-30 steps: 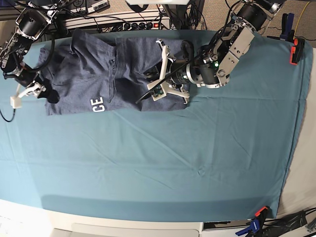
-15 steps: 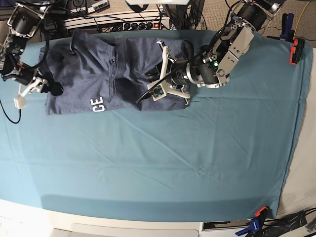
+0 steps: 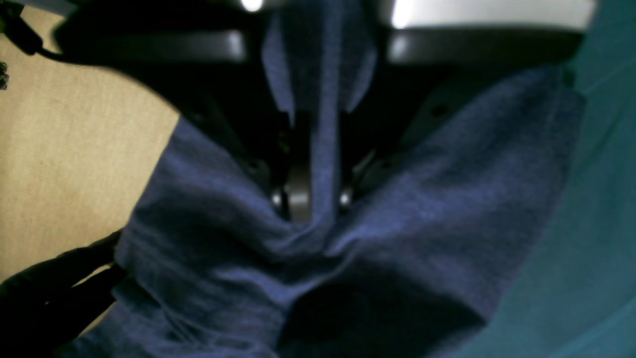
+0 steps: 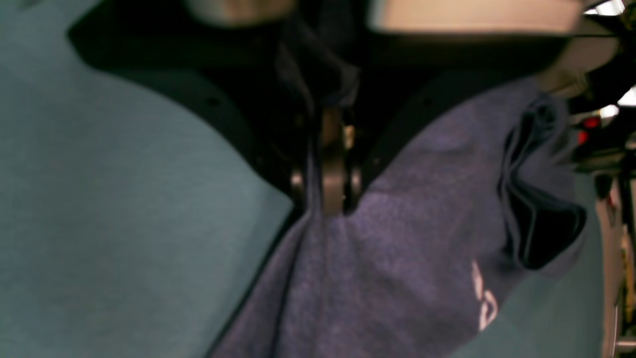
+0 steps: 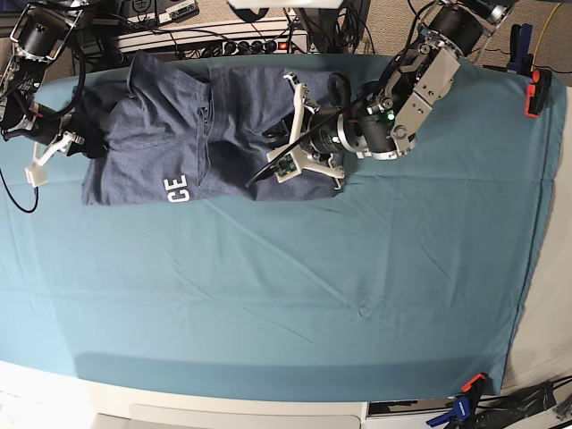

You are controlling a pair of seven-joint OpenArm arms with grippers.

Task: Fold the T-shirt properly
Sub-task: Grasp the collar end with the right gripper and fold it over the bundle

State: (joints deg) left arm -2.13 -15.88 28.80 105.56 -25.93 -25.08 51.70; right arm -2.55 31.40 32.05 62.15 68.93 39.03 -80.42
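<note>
Heathered blue-grey cotton, the shirt (image 5: pixel 192 134), spread along the far edge of the desk (image 5: pixel 295 295) on a teal cloth (image 5: pixel 357 268), partly folded, with white letters "CE" (image 5: pixel 176 189) showing near its front hem. Held at both ends.

Left fingers (image 3: pixel 308 199) pressed together on a ridge of shirt fabric (image 3: pixel 318 149), pinching it; cloth bunched into folds fanning out below and to either side of the tips, teal cloth to their right, tan floor (image 3: pixel 64 149) to their left. In the base view, left fingers (image 5: pixel 299 134) low over the shirt's right edge, white finger frames spread around the gathered fabric.

Right fingers (image 4: pixel 328 184) closed likewise on a shirt edge (image 4: pixel 387 258), pinching a thin fold between the pads; fabric hanging away below and to the right of the tips, bare teal cloth to their left, a fragment of white lettering (image 4: pixel 484 303) lower right. In the base view, right fingers (image 5: pixel 63 143) at the shirt's left edge, near the sleeve, with the fabric there drawn up into a dark bunch just beside them.

Orange clamp (image 5: pixel 536 89) on the far right corner of the desk, well apart from both sets of fingers.
</note>
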